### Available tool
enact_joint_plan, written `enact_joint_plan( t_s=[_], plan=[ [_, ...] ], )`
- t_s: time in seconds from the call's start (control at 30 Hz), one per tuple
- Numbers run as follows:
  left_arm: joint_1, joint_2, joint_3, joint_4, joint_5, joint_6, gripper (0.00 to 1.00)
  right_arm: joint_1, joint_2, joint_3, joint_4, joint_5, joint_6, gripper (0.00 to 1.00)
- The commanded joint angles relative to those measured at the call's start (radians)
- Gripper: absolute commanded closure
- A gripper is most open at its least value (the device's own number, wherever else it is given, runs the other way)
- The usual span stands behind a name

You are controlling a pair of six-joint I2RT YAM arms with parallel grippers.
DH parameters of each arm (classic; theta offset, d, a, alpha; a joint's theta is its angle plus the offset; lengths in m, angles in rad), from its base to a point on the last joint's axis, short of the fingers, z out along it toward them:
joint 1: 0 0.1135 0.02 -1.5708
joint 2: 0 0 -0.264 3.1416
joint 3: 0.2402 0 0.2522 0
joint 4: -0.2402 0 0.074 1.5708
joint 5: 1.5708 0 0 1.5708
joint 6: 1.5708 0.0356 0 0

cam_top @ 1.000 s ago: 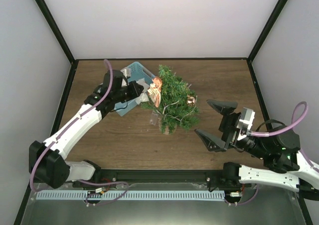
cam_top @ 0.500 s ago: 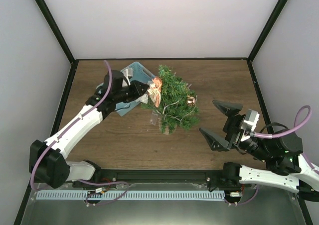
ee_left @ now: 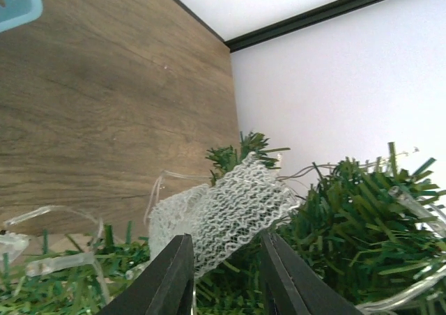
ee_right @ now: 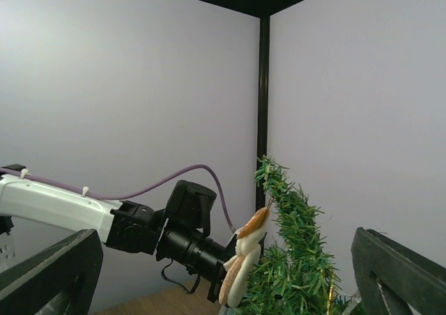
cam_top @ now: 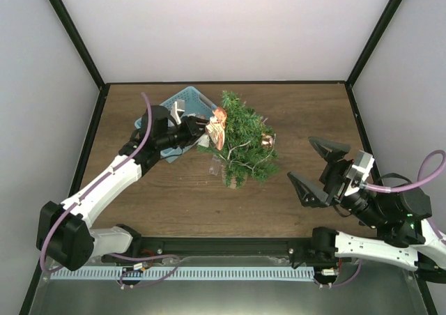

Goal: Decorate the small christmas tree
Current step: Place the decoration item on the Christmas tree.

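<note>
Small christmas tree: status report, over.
Left claw opening at white mesh piece at small christmas tree, left side. Right claw open, clear to its right. Light-blue basket beneath left arm; nothing blocking.

Top view: tree (cam_top: 240, 144) base mostly under branches, left arm (cam_top: 111, 182) covers part of basket (cam_top: 191, 99); left wrist: left gripper (ee_left: 226, 237) runs off bottom edge, grip on net (ee_left: 223, 214) indeterminate; right wrist: tree base cropped.

Tree (cam_top: 244, 137) apparently tight against basket (cam_top: 195, 97)
</note>
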State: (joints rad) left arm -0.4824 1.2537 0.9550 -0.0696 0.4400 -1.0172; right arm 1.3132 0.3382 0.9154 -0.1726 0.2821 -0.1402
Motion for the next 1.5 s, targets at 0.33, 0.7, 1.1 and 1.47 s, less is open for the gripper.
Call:
enact_joint_plan(
  t_s=[0.33,0.7,1.1,1.47],
  plan=[
    [-0.002,-0.038,-0.057,0.112,0.042,-0.066,0.64,0.007,-0.019,-0.007,0.03,0.058,-0.009,0.0],
    [-0.012,-0.024,-0.079,0.168,0.098,-0.08,0.59,0.007,-0.021,-0.018,0.036,0.07,-0.025,0.0],
    [-0.016,0.007,-0.07,0.17,0.07,-0.063,0.58,0.007,-0.026,-0.02,0.03,0.079,-0.017,0.0],
    [-0.016,-0.06,-0.059,0.166,-0.025,-0.05,0.58,0.007,-0.031,-0.019,0.025,0.083,-0.018,0.0]
  ],
)
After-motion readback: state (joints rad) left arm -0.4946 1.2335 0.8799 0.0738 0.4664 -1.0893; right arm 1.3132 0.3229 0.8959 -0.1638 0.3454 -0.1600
